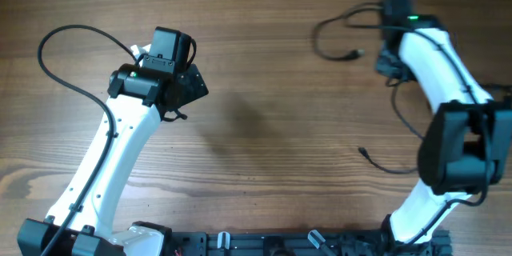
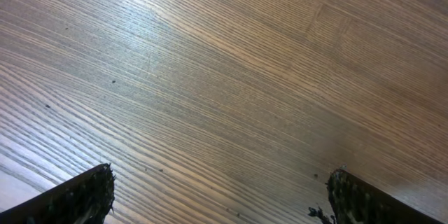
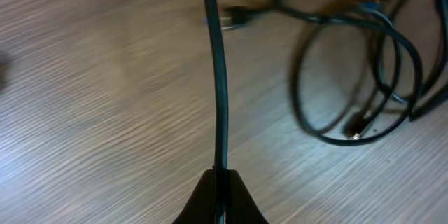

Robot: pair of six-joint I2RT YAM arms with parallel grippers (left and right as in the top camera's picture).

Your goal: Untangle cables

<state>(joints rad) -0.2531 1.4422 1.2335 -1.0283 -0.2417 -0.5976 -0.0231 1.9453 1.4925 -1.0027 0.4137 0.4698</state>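
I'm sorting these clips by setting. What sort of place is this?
Most likely a robotics lab bench rather than a home: a bare wood-grain table, a white left arm and right arm based at its near edge, and loose thin black cables laid out for handling.

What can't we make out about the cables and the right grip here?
- Right wrist: right gripper pinches one cable, but the tangle beyond is blurred and cut by top and right edges; crossings unreadable.
- Overhead: right arm covers its fingertips and part of the tangle; routing hidden.
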